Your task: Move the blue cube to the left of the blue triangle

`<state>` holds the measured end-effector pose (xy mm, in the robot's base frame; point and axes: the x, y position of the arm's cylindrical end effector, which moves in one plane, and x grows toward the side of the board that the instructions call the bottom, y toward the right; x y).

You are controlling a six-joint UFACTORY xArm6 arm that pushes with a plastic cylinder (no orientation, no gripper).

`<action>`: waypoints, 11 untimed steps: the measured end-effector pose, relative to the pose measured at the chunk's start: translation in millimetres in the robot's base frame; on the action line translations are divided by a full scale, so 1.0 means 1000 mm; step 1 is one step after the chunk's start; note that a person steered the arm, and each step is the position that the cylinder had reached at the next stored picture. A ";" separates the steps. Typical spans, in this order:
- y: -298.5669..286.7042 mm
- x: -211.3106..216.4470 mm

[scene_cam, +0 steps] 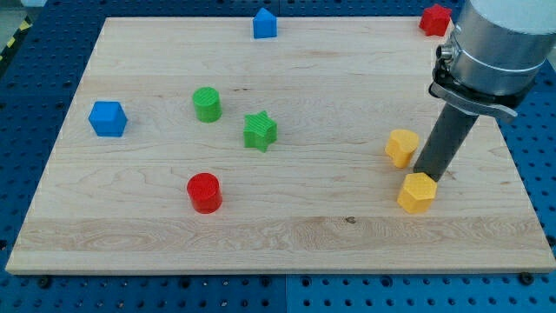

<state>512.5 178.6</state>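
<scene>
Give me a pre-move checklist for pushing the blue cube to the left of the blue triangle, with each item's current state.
1. Blue cube located, near the view's left edge: ok.
2. Blue triangle located, at the view's top: ok.
3. My tip beside the blue cube: not ok; it sits far off at the view's right, between two yellow blocks.
4. Tip free of the lower yellow block: cannot tell; they look touching.
5. Route across: not ok if straight; green star, green cylinder and red cylinder lie between.
6. Spot left of the triangle free of blocks: ok.
</scene>
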 end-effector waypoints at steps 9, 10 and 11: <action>-0.394 -0.050; -0.421 -0.070; -0.432 -0.096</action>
<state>417.0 -253.2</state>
